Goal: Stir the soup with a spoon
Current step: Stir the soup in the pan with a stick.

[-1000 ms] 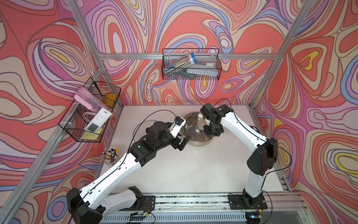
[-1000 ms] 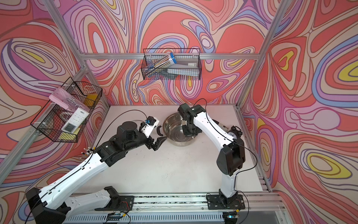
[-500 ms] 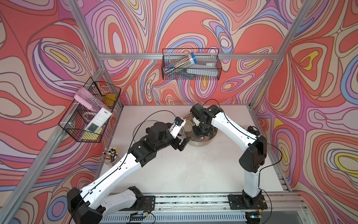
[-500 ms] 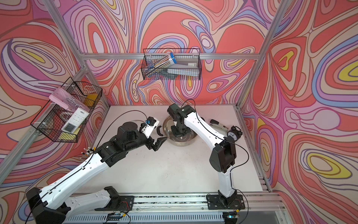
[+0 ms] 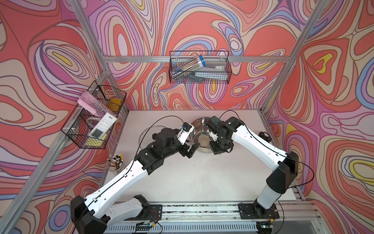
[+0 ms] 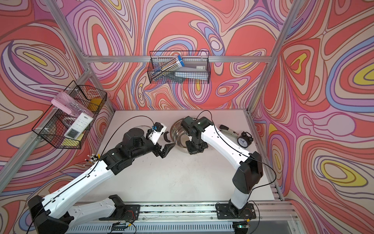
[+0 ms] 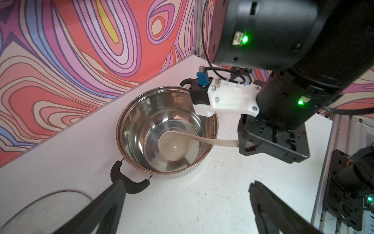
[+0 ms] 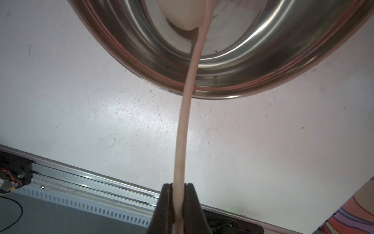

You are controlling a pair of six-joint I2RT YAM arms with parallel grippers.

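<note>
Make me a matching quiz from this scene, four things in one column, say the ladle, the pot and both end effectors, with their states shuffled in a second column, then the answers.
Column one:
1. ladle
2. pot
3. left end effector
4. right end effector

Column two:
A. open, holding nothing
B. stands uncovered on the table
C. shut on a thin beige handle
D. round bowl end lowered inside the pot

Pairs: 1-D, 2-B, 3-A, 4-C.
</note>
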